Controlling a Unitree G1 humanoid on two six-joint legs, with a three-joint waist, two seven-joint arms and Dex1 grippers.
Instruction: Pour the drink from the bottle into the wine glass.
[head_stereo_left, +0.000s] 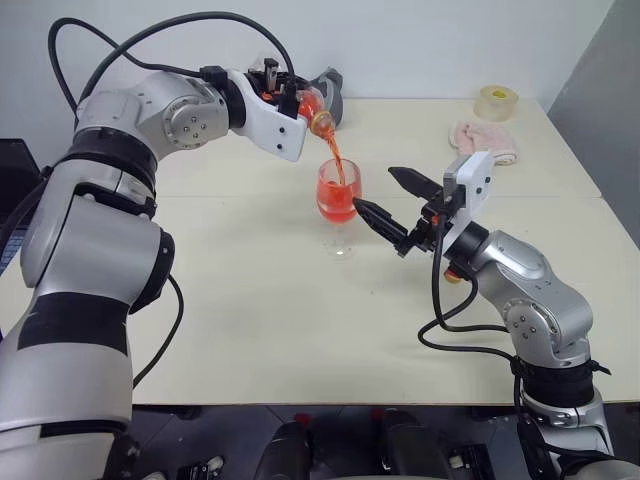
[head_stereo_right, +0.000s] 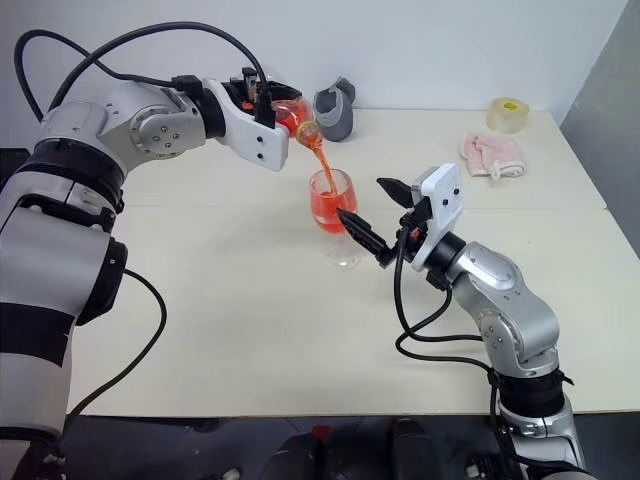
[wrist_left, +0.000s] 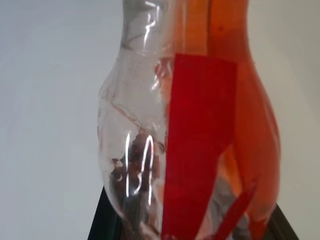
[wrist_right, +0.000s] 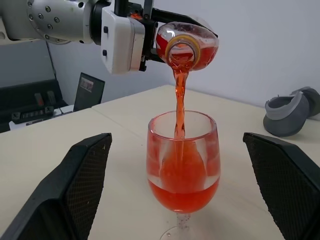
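Cream rectangular table (head_stereo_left: 250, 330) bears clear stemmed wine glass (head_stereo_left: 338, 205) near centre, bowl part-filled with translucent red drink (wrist_right: 182, 187); right gripper (head_stereo_left: 392, 201) just beside glass, black fingers spread wide either side, not touching; left gripper (head_stereo_left: 272, 88) clenched on small clear plastic bottle (head_stereo_left: 312, 105), tipped neck-down above glass, red stream falling into bowl

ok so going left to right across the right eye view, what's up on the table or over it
bottle in the left gripper → wine glass → right gripper → pink cloth
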